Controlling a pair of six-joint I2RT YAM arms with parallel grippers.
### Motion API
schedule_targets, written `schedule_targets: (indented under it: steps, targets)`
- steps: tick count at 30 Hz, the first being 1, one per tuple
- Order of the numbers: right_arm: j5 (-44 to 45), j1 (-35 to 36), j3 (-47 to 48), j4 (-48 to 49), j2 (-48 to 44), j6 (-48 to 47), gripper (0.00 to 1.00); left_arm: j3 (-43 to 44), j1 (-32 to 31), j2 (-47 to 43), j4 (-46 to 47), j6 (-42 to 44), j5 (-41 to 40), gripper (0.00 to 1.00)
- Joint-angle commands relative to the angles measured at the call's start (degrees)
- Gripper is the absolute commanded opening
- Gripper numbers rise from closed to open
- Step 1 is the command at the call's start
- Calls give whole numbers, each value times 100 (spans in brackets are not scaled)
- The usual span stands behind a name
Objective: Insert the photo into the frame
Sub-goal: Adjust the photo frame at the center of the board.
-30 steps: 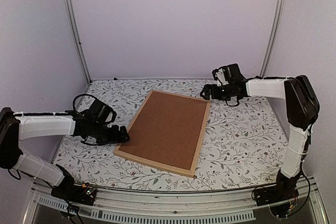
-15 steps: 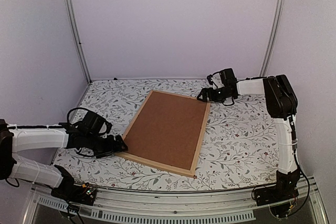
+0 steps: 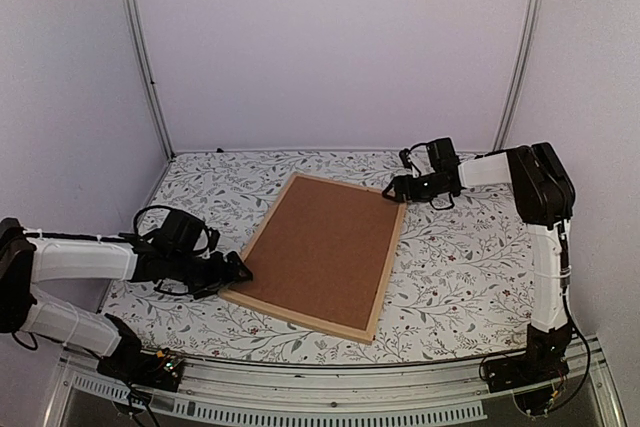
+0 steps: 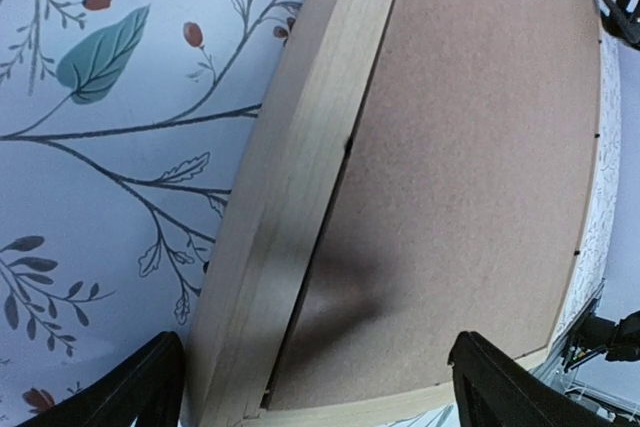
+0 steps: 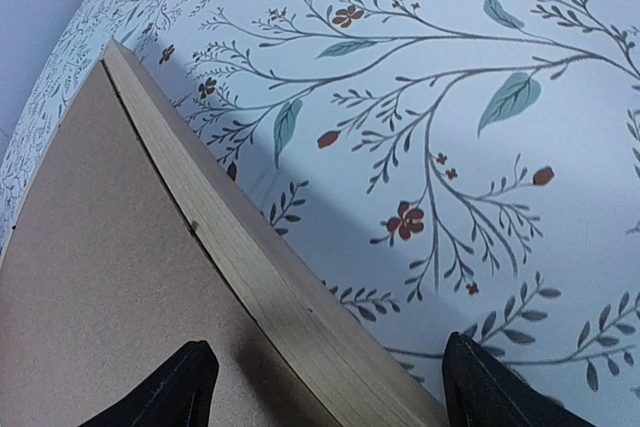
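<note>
Arms stretched out low, forearms near level. Jaws of left gripper (image 3: 236,270) spread wide; right gripper (image 3: 398,188) jaws also apart.

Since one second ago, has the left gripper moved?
Yes. The left gripper came closer to the table's near edge, now at the frame's near-left corner.

1. Slid the left gripper (image 3: 240,270) down the left bar of the frame (image 4: 290,177) to its near-left corner, jaws wide astride it.
2. Brought the right gripper (image 3: 396,190) lower, onto the far-right corner, jaws apart on either side of the bar.
3. Shifted the frame slightly rightward and nearer.
4. Drew the right elbow (image 3: 545,182) in toward the middle.
</note>
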Motion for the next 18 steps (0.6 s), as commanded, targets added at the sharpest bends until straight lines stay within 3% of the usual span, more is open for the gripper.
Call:
schedule_targets:
  steps: [1, 10, 18]
  targets:
    - [-213, 85, -1035, -31, -698, 220, 80, 243, -61, 334, 111, 12, 115, 95]
    - [150, 83, -3205, 748, -2207, 780, 80, 1157, 302, 1261, -128, 783, -183, 95]
    - [589, 85, -3765, 556, -2980, 886, 87, 1708, 527, 1473, -772, 1611, -478, 95]
